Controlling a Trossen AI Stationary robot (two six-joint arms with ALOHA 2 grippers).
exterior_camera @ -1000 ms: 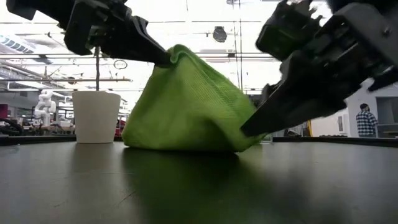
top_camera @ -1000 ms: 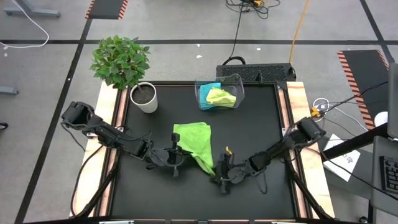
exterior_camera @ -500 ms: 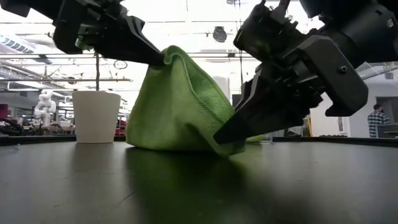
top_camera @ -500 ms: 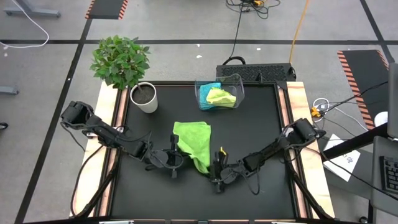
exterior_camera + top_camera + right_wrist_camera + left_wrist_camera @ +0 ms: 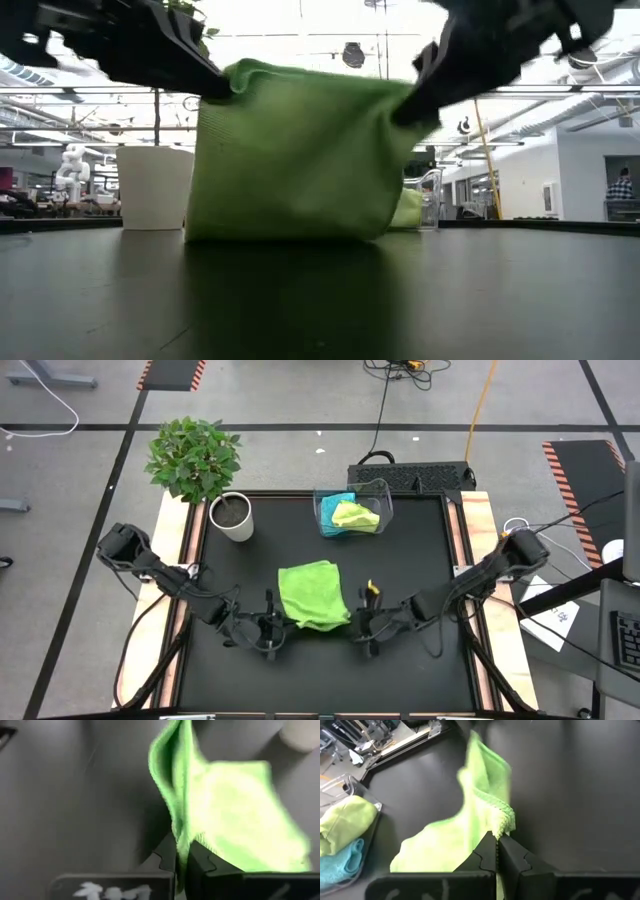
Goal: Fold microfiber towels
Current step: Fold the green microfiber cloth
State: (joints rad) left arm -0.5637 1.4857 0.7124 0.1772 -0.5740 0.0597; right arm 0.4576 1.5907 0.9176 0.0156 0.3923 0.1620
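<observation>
Lime-green towel mid-table, in front of clear bin; near edge lifted, far part on table. Left gripper pinches near-left corner, right gripper pinches near-right corner. Low view: towel hides most of bin. Second green towel and turquoise towel crumpled in bin, partly hidden.

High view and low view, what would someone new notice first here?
The lime-green towel at the table's middle, stretched between both arms: the left gripper and right gripper are each shut on a near corner, lifting that edge. Behind it, a clear bin holds another green towel and a turquoise towel, beside a potted plant.
</observation>
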